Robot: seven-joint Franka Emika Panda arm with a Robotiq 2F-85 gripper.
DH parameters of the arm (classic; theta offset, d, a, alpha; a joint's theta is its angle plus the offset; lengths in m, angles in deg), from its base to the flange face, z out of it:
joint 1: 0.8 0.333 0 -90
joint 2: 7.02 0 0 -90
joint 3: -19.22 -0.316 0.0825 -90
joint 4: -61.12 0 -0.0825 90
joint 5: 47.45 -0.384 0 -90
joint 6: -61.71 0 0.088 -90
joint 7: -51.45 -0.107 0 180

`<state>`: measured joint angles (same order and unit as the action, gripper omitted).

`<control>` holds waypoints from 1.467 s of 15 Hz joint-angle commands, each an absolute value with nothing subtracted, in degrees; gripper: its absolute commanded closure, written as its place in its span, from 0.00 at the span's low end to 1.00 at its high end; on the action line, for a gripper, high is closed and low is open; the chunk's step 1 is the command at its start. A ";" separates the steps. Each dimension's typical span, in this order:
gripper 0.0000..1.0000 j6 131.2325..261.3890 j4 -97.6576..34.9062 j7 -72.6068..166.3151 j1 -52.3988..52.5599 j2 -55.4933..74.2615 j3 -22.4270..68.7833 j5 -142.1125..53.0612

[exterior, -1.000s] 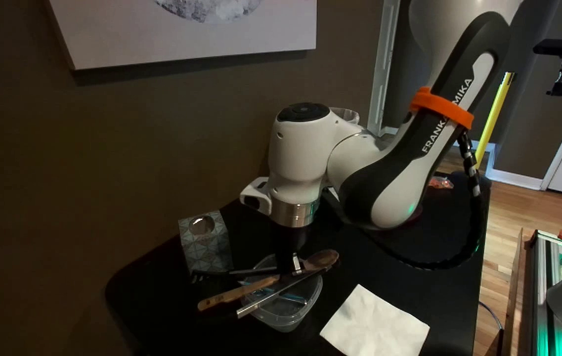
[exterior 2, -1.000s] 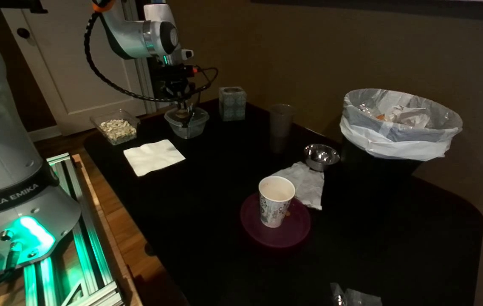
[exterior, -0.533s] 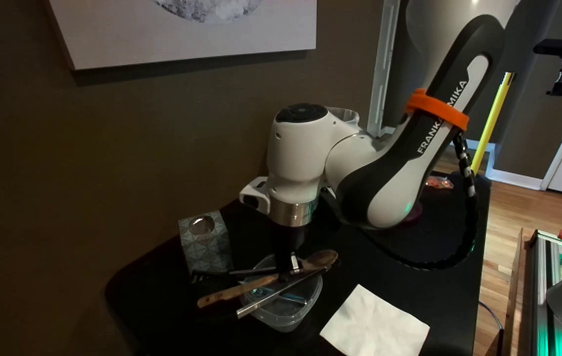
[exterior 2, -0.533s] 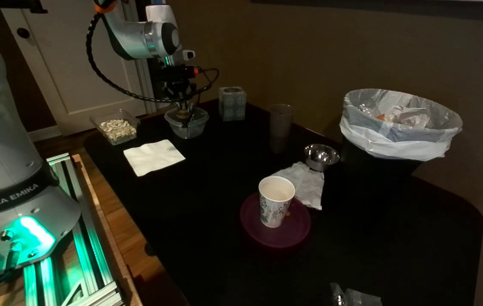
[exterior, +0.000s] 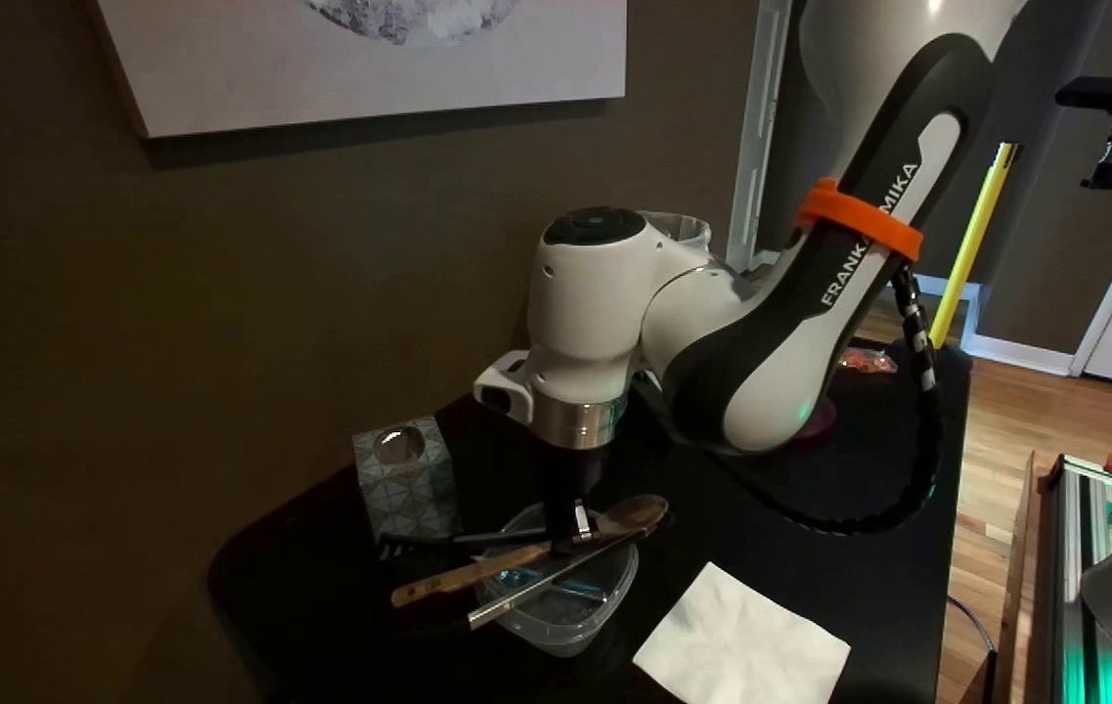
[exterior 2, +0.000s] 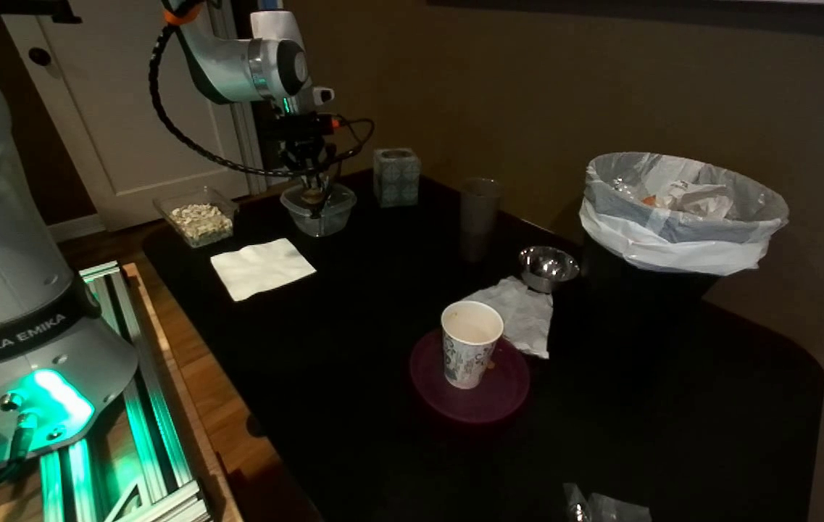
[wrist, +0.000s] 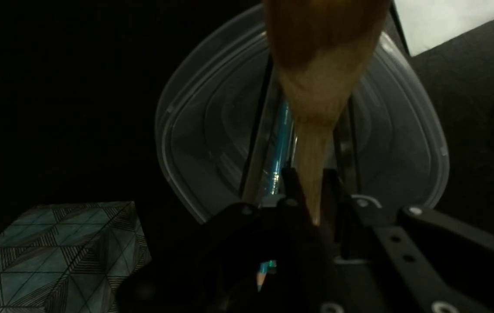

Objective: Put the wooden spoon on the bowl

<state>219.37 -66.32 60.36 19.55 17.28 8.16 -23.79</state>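
The wooden spoon (exterior: 463, 581) lies slanted across the top of the clear bowl (exterior: 565, 631), its head and handle end sticking out past opposite sides. In the wrist view the spoon (wrist: 316, 91) runs over the rounded bowl rim (wrist: 441, 150). My gripper (exterior: 570, 544) points down over the bowl. In the wrist view my gripper (wrist: 310, 176) has its jaws close on both sides of the spoon's handle, with no clear gap. The handle beyond the jaws is hidden there by the gripper. The bowl also shows in an exterior view (exterior 2: 321, 222), under my gripper (exterior 2: 319, 183).
A silver-handled utensil (exterior: 516, 598), a black fork (exterior: 423, 541) and a blue pencil (wrist: 280, 143) lie with the spoon. A tissue box (exterior: 411, 481) and a white napkin (exterior: 743, 636) are beside the bowl. Farther off stand a paper cup (exterior 2: 467, 359) and a bin (exterior 2: 672, 250).
My gripper has shifted very slightly in both exterior views. The spoon's handle end has moved a little with it; the bowl and other utensils look still.
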 commanded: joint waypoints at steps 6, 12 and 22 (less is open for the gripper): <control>0.51 218.32 -65.67 58.84 20.47 18.04 9.06 -23.57; 0.05 219.69 -67.90 57.32 20.62 14.52 9.49 -22.90; 0.00 231.79 -73.87 65.25 15.66 8.59 3.87 -28.89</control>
